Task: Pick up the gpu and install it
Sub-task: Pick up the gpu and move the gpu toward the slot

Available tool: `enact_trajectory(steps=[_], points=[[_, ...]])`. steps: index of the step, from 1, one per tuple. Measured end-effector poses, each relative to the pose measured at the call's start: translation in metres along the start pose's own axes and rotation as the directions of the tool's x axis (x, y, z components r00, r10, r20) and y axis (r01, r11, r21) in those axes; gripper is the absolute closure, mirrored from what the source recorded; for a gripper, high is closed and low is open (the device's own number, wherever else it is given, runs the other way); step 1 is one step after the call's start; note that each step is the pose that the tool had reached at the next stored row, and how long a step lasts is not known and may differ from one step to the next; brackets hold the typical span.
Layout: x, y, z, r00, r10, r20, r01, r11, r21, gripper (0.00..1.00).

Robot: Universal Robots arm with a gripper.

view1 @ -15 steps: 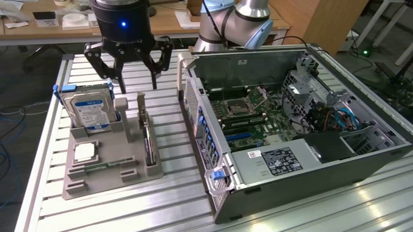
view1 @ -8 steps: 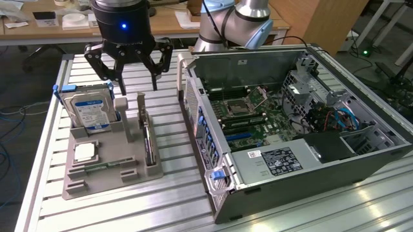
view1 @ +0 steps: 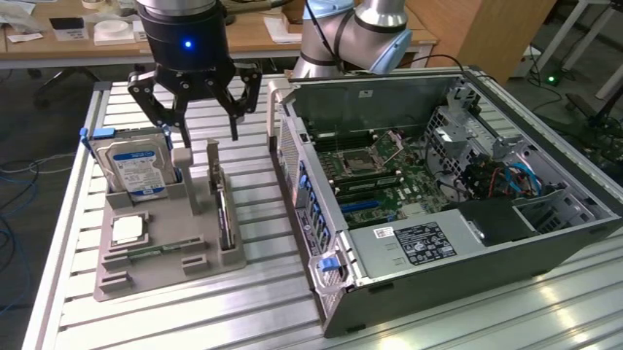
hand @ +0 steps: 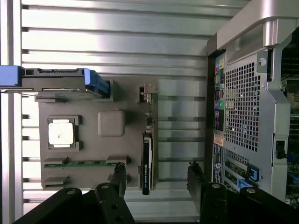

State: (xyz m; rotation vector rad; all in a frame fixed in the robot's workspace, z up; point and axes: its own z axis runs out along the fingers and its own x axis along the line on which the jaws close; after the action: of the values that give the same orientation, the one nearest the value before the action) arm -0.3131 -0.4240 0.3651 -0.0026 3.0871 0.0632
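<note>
One gpu (view1: 226, 219) stands on edge in the grey holder (view1: 165, 244), beneath the gripper (view1: 203, 137), its jaws wide apart.

The gpu (view1: 226, 219), a thin dark card, stands on its long edge in a slot of the grey holder (view1: 180, 233), on the side nearest the open case (view1: 438, 292).

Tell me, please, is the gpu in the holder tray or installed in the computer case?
In the tray: the gpu stands on edge in a slot of the grey tray, outside the computer case.
</note>
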Motion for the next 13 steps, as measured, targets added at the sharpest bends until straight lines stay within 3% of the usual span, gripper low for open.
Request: enact_trajectory(steps=[13], points=[[0.0002,-0.0014,0.0024,1.0000,-0.001,0.0024,0.001,1.0000,0.0000,0.35]])
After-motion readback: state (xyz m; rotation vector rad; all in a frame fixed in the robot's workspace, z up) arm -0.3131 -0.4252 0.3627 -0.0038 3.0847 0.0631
